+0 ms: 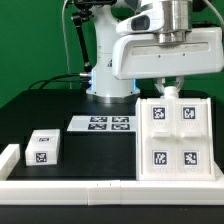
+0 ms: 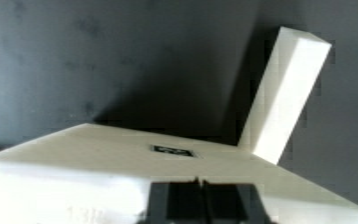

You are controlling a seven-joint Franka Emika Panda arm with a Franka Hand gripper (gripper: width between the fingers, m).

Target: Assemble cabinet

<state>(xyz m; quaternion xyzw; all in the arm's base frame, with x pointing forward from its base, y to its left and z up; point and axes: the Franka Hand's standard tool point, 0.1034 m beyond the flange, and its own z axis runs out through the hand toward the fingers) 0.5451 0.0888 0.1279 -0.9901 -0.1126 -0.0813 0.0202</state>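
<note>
One cabinet (image 1: 172,138) is counted, a white box set on the dark worktop (image 1: 90,160), and four square black-and-white tags are seen on its broad face. One smaller white block (image 1: 44,146), with two tags showing, is found well apart from the cabinet, toward the exterior view's left. One marker board (image 1: 78,123) is laid flat between that block and the cabinet, a little further back. One low white rail (image 1: 60,188) is run along the worktop's edge in front of the cabinet. One arm (image 1: 160,50) is seen: its base is stood behind the cabinet toward the exterior view's left, and its wrist is bent over so that the hand is pointed straight down. The gripper (image 1: 172,90) is held just above the cabinet's rear edge; contact cannot be told. In the wrist view the gripper (image 2: 197,200) is shown pressed together with nothing pinched, and beneath it the cabinet (image 2: 105,165) is seen, one white rail laid on the worktop, running out from behind it.
</note>
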